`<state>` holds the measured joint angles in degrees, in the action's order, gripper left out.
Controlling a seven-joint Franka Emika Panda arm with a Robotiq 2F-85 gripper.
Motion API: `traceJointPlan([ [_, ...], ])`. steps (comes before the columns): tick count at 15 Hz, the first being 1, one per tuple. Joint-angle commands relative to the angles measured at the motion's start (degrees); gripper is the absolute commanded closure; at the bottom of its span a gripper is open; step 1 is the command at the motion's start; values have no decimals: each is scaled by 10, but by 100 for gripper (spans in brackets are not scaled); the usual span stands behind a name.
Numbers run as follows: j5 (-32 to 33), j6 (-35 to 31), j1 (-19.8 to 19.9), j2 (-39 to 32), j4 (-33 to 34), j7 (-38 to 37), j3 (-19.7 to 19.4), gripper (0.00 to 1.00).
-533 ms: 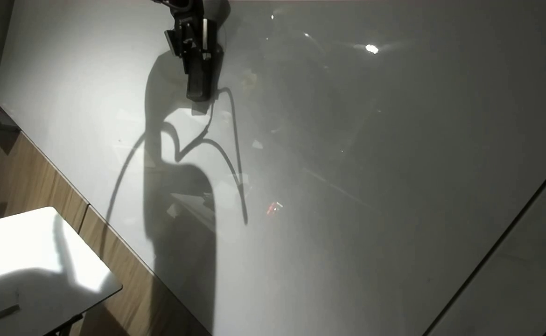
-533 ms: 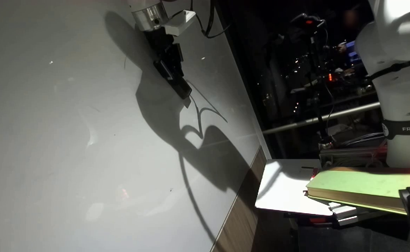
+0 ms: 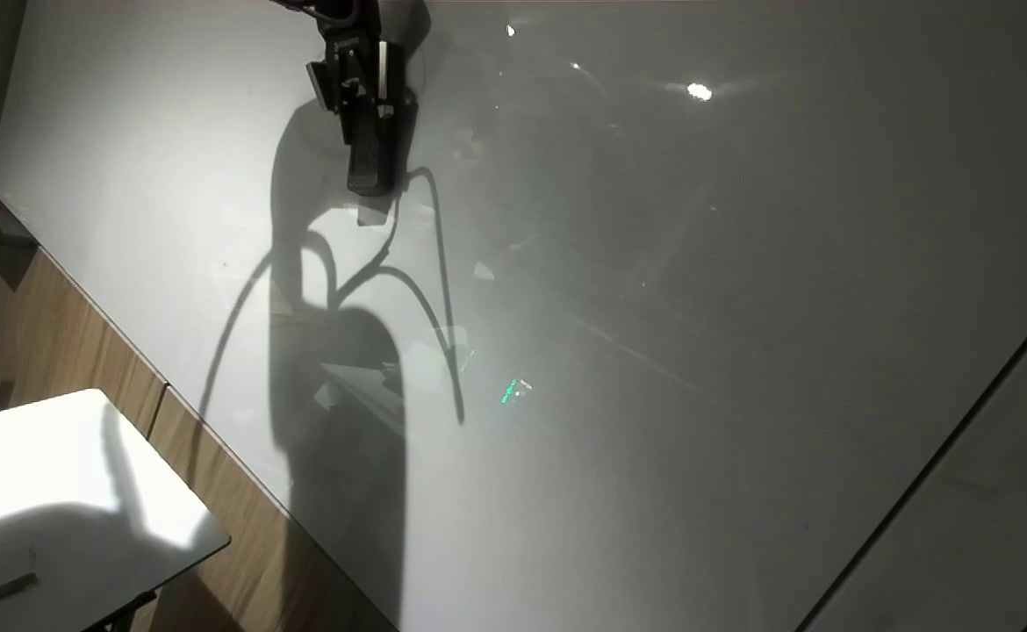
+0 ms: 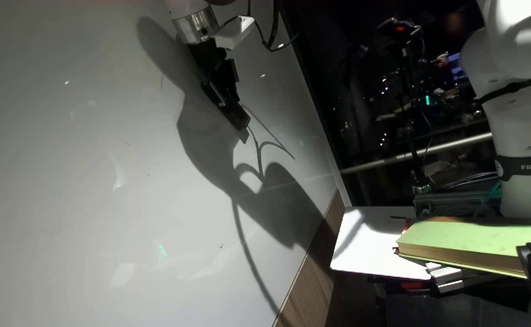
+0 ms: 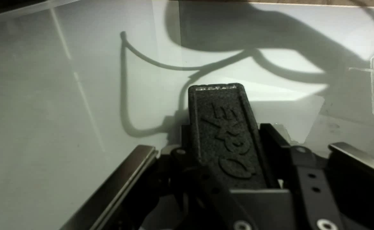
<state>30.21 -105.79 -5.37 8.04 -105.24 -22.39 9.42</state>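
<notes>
A dark grey felt eraser (image 5: 217, 102) with raised lettering sits lengthwise between the fingers of my gripper (image 5: 227, 137), which is shut on its two long sides. Its far end sticks out beyond the fingertips. Behind it spreads a large pale whiteboard (image 5: 46, 143), marked by the arm's shadow. In both exterior views the eraser (image 3: 368, 167) (image 4: 239, 119) lies along the whiteboard (image 3: 654, 439) (image 4: 88, 204), its shadow right at its tip. Whether it touches the board I cannot tell. The black gripper enters from the top in those views.
A small white table (image 3: 83, 474) stands by the board's lower edge, above a wood panel (image 3: 83, 325). Beside it lie a thick green book (image 4: 465, 238) and the white robot arm (image 4: 515, 136). A dark ledge (image 3: 4, 224) holds a red item.
My gripper and the eraser have shifted very slightly along the board, downward in both exterior views. The light reflected on the board has turned from red to green.
</notes>
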Motion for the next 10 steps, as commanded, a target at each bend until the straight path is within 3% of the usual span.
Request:
traceJointPlan([
  [1, -27, -44, -15, 112, -96, 48, 2, 71],
  [7, -8, -36, -14, 101, -49, 54, 7, 71],
  [10, -32, -46, -25, 166, -54, 96, 13, 71],
])
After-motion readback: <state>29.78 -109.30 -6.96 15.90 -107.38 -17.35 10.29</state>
